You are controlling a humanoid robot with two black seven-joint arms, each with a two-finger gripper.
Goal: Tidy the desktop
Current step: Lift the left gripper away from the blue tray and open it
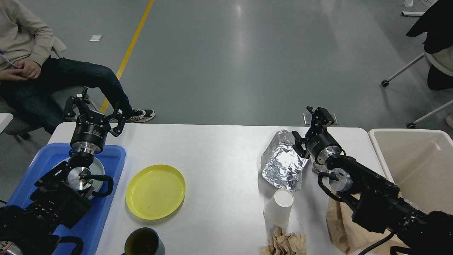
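Note:
The white desktop (219, 145) holds a yellow plate (155, 191), a crumpled sheet of silver foil (281, 164), a white paper cup (279, 207), crumpled brown paper (285, 243) and a dark mug (144, 242). My left gripper (95, 114) is open and empty. It hovers over the far end of the blue tray (109, 198), above the table's back left corner. My right gripper (308, 127) is open, with one finger close to the foil's right edge. I cannot tell whether it touches the foil.
A pale plate (98, 169) lies in the blue tray, partly hidden by my left arm. A beige bin (414, 170) stands right of the table. A brown paper bag (338, 221) lies under my right arm. A seated person (32, 71) is at the back left.

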